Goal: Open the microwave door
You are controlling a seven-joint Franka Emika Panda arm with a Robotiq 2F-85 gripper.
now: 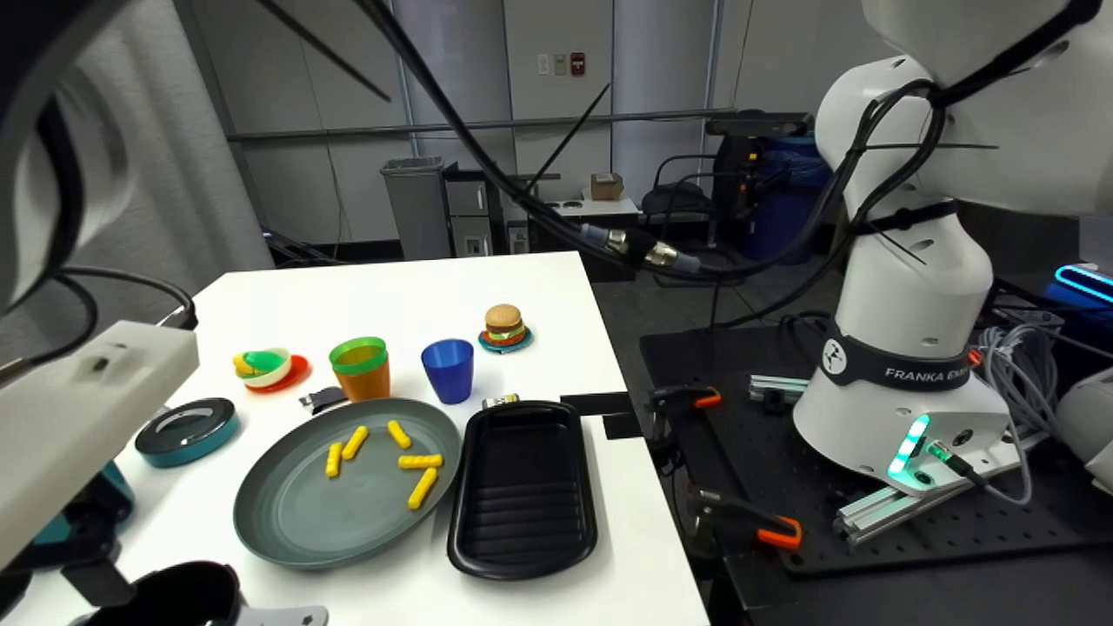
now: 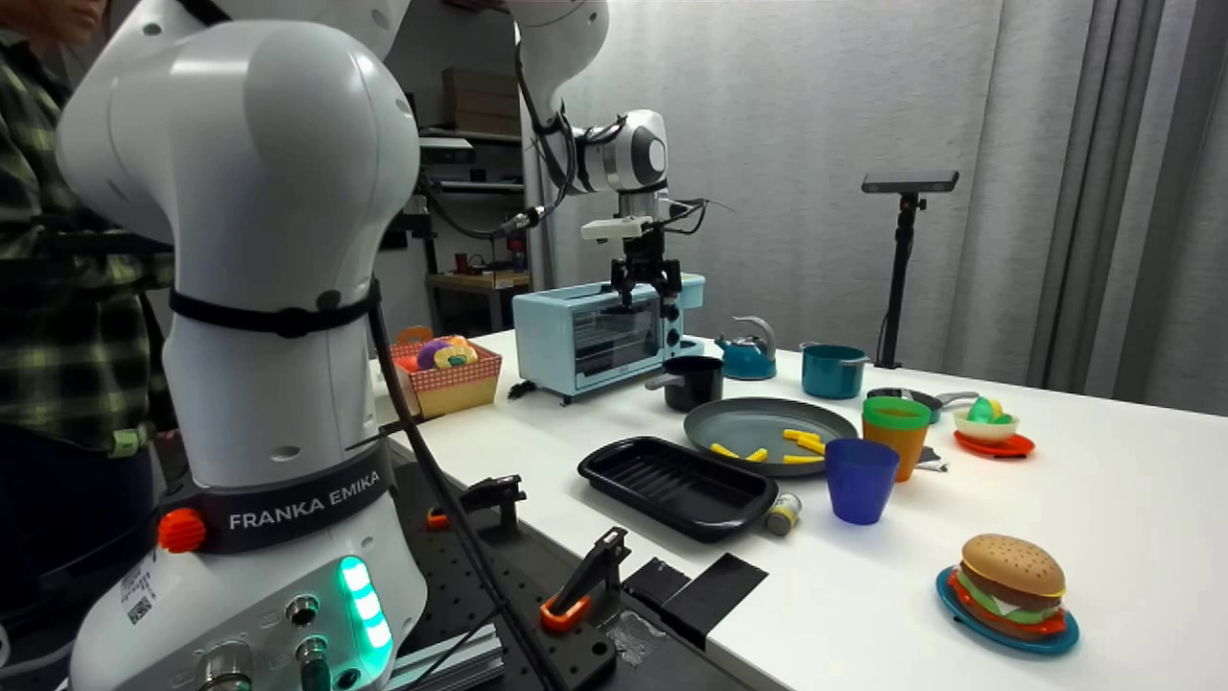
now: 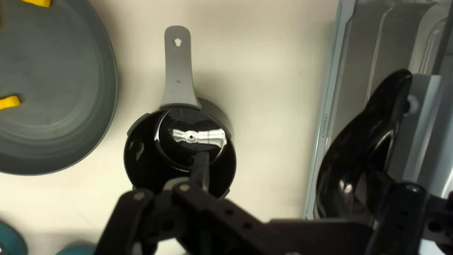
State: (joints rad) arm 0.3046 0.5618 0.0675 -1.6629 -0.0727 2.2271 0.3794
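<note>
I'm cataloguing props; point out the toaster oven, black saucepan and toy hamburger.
Toaster oven (image 2: 611,345): in an exterior view, on its glass door.
Black saucepan (image 3: 179,94): in the wrist view, on its handle.
Toy hamburger (image 2: 1012,572): in an exterior view, on its top bun.

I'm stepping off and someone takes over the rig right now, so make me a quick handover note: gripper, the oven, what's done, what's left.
Gripper: open, holding nothing, hanging at the oven's front near the black door handle; contact can't be told.
Where things are: the light-blue oven (the task's microwave) has its glass door shut. The black pot stands in front of it.
Done: positioned by the handle; door not opened yet.
Left: engage the handle and open the door. If it swings down, the pot may be in its way, so probably check that clearance.
</note>
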